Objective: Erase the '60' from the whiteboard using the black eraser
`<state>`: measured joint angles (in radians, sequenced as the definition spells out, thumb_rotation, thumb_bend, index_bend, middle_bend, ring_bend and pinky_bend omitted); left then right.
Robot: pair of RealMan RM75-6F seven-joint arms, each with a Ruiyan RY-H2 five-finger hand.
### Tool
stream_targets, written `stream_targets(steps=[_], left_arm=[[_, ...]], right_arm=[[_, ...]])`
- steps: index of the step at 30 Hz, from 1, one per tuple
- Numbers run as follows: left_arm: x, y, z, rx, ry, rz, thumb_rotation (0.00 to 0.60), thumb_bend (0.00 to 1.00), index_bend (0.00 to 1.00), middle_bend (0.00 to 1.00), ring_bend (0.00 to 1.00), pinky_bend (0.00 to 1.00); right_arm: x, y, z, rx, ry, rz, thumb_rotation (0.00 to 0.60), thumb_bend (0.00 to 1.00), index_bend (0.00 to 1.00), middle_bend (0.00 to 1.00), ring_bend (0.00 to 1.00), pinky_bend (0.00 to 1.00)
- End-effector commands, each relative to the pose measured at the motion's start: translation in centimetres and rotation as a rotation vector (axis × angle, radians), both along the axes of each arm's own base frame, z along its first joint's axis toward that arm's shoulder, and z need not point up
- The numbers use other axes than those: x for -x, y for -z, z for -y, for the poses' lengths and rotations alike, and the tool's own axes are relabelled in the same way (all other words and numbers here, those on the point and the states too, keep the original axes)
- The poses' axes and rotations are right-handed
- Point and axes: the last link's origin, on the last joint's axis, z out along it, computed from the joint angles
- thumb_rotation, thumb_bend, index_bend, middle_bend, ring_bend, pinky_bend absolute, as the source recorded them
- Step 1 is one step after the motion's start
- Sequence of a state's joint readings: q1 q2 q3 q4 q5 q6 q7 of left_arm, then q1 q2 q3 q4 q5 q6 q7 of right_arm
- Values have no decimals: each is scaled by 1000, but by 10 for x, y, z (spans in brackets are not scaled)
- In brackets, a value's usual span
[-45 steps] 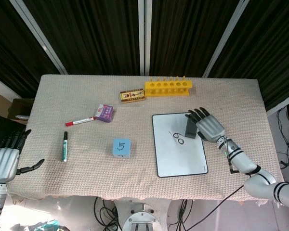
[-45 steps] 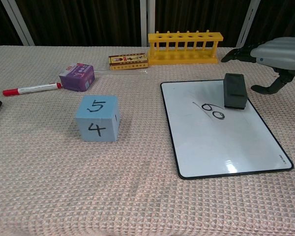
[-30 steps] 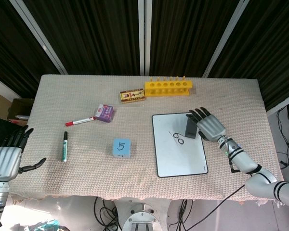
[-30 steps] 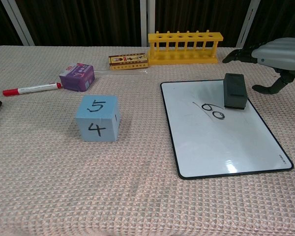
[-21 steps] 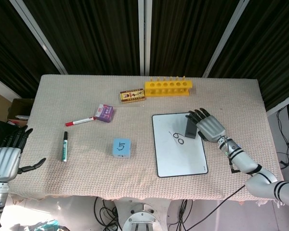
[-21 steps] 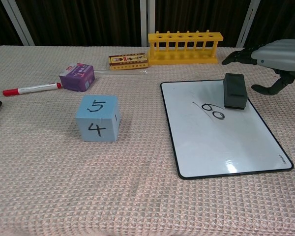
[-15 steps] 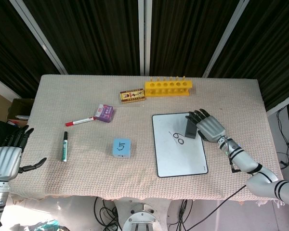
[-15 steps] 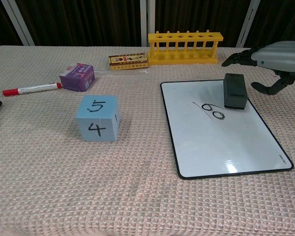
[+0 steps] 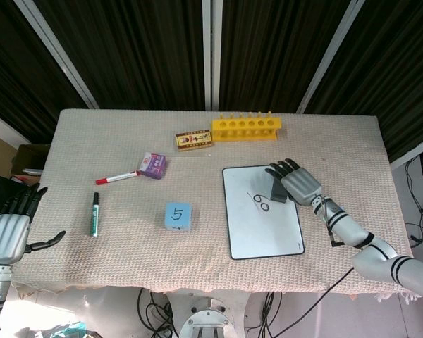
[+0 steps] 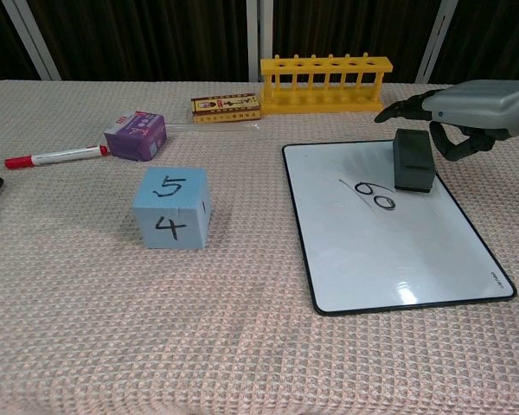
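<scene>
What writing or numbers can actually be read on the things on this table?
"60": handwritten on the whiteboard, beside the black eraser.
"5": top of the blue cube.
"4": front of the blue cube.
Printing on the purple box and the yellow-brown box: too small to read.

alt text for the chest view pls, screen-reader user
The robot's silver right hand reaches, fingers half closed, for a black block eraser resting on a white whiteboard marked "60". Left of it on the beige cloth sit a blue numbered cube and a yellow test-tube rack.
</scene>
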<state>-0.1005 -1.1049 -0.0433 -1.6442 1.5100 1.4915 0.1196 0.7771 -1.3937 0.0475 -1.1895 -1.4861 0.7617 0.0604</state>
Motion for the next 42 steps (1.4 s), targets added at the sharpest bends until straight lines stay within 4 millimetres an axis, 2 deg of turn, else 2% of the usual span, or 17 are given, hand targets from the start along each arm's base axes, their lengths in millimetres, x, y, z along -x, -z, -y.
stream_targets(steps=[1, 14, 17, 26, 31, 34, 35, 37, 38, 40, 42], left_arm=[[0, 0, -1, 1, -1, 0, 331, 129, 85, 58, 97, 199], [1, 3, -2, 10, -6, 0, 336, 129, 84, 58, 97, 200], [0, 6, -3, 17, -5, 1, 352, 129, 85, 58, 97, 200], [-1, 9, -4, 25, -3, 3, 364, 128, 85, 58, 97, 199], [-2, 10, -4, 31, -3, 0, 369, 128, 85, 58, 97, 199], [-2, 10, -4, 32, -6, 0, 390, 128, 85, 58, 97, 200], [-2, 10, -4, 32, -7, 1, 401, 128, 84, 58, 97, 199], [-2, 11, -4, 31, -8, 3, 430, 128, 85, 58, 97, 199], [-2, 11, -4, 31, -8, 3, 432, 128, 85, 58, 97, 199], [-2, 11, -4, 31, -8, 6, 438, 128, 84, 58, 97, 199], [-1, 11, -4, 32, -9, 6, 445, 128, 85, 58, 97, 199]], right_arm=[[0, 2, 3, -1, 13, -3, 600, 1000, 0, 95, 0, 0], [9, -2, 3, 15, 43, -13, 600, 1000, 0, 219, 0, 0], [13, -5, 1, 20, 52, -17, 600, 1000, 0, 250, 0, 0], [23, -16, -5, 36, 75, -34, 600, 1000, 0, 279, 0, 0], [26, -19, -10, 39, 77, -34, 600, 1000, 0, 261, 0, 0], [27, -20, -13, 52, 72, -28, 600, 990, 0, 183, 0, 0], [26, -20, -13, 63, 66, -26, 600, 936, 0, 124, 0, 0], [25, -21, -14, 87, 59, -17, 600, 744, 0, 36, 0, 0], [24, -20, -15, 93, 59, -10, 600, 598, 0, 10, 0, 0], [22, -19, -17, 96, 68, 4, 600, 333, 0, 0, 0, 0], [20, -18, -19, 98, 71, -9, 600, 186, 0, 0, 0, 0]])
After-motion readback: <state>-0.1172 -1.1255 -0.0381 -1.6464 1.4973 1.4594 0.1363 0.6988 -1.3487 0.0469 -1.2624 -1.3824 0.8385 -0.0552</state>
